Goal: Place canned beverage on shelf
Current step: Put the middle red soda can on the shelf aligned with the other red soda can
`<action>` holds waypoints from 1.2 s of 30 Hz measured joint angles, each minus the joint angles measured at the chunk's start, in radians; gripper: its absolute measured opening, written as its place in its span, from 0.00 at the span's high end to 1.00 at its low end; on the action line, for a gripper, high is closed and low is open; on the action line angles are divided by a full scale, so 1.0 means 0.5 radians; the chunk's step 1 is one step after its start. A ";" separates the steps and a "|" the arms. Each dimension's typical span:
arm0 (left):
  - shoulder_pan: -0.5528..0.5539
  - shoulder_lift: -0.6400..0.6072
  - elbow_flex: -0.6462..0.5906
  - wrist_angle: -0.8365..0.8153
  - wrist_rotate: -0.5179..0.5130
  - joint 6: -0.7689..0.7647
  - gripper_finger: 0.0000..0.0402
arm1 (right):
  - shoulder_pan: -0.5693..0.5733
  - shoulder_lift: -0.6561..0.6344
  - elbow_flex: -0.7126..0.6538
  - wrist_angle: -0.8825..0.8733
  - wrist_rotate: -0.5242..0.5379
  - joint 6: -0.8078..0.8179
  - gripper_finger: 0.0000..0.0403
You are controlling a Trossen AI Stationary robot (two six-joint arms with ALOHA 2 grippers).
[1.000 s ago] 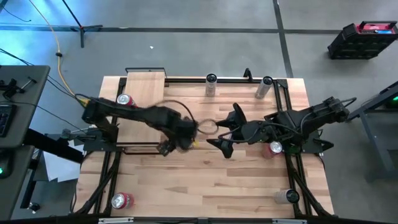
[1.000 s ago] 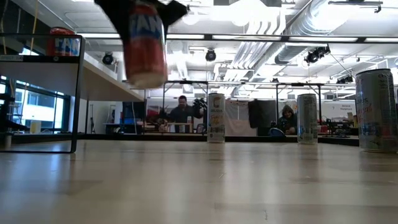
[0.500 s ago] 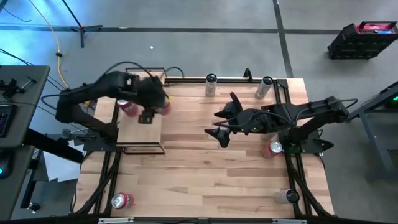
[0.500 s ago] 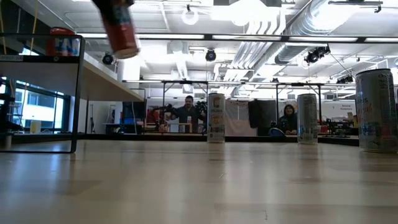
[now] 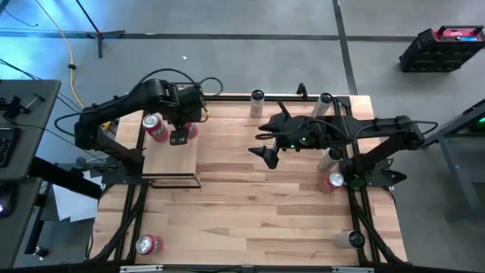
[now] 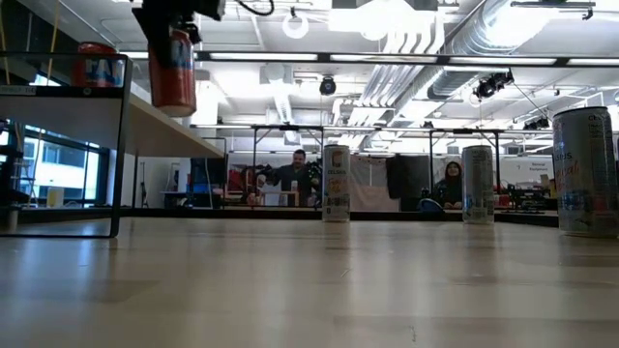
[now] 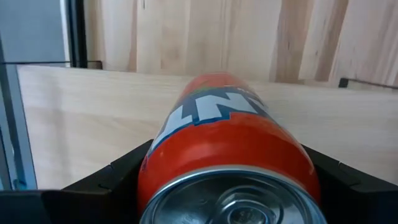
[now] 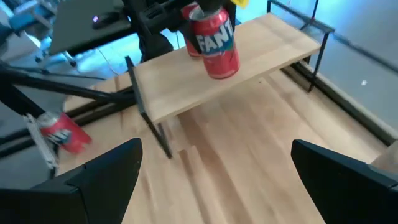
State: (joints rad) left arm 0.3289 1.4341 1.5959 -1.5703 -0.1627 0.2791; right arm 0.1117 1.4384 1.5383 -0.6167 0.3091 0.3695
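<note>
The left gripper (image 5: 182, 127), clamped on the upright red aluminium drink can (image 6: 174, 68), holds it just above the narrow pale-wood, black-framed shelf (image 5: 170, 155), long axis vertical, board directly beneath.

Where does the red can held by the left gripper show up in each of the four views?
High view: red can upper left, over the shelf.
Low view: upper left, hanging from the left gripper.
Left wrist view: fills the centre.
Right wrist view: top centre.
Shared landmark: the shelf.
</note>
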 joint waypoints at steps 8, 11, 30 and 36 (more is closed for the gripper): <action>0.053 0.037 0.000 -0.001 0.268 0.111 0.29 | -0.131 0.000 0.000 0.000 -0.262 -0.219 0.01; 0.089 0.002 0.000 -0.003 0.270 0.142 0.29 | -0.153 0.000 0.000 0.000 -0.324 -0.287 0.01; 0.333 -0.222 -0.203 -0.003 0.397 0.269 0.29 | -0.045 0.000 0.000 0.000 -0.308 -0.069 0.01; 0.341 -0.339 -0.275 0.005 0.361 0.321 0.29 | 0.015 0.000 0.000 0.013 -0.151 -0.056 0.01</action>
State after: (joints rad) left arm 0.4996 1.2648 1.4582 -1.5677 0.0177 0.4397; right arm 0.1192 1.4384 1.5383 -0.6101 0.2334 0.3412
